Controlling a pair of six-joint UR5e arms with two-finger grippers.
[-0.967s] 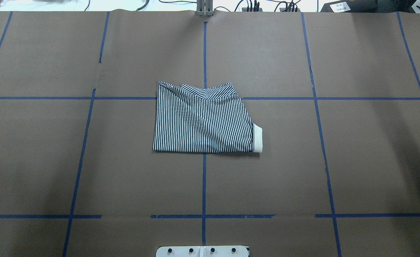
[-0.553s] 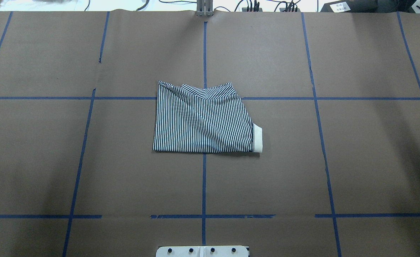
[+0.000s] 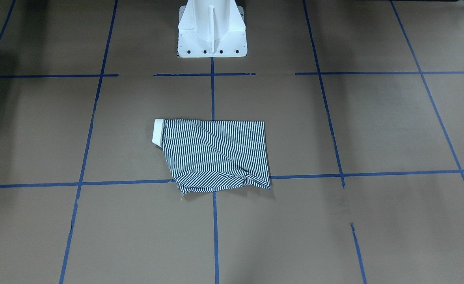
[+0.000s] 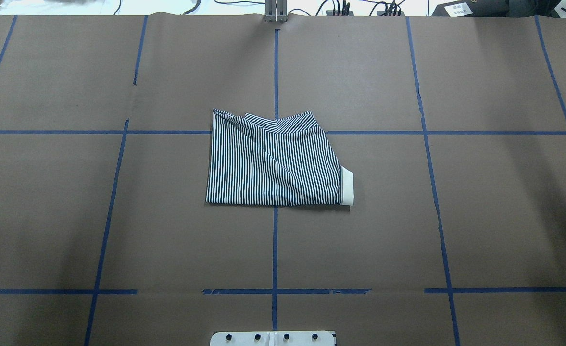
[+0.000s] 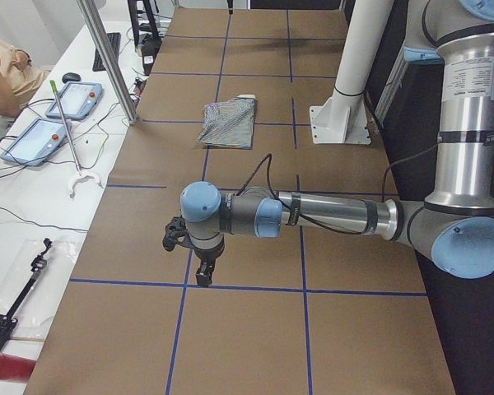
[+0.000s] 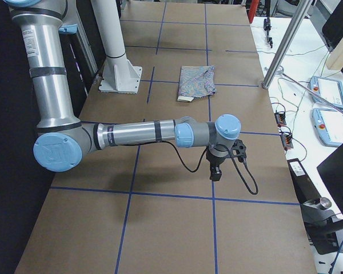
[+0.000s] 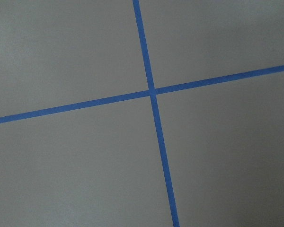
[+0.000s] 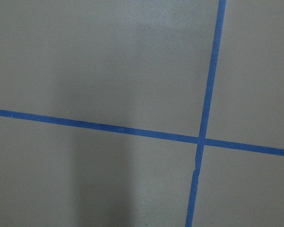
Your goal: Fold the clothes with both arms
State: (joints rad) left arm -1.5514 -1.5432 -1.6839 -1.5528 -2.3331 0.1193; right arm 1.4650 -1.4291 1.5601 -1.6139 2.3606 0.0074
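Polo shirt (image 4: 273,163) folded, long axis across table (image 4: 119,216), collar (image 4: 347,185) toward robot's right | left gripper (image 5: 204,276), right gripper (image 6: 215,173) well apart from shirt; spread cannot be told.

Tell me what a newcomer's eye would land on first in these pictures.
The striped polo shirt lies folded into a compact shape in the middle of the brown table, its cream collar poking out on the robot's right side. In the side views, the left arm and the right arm stretch out well above the table's two ends, far from the shirt.
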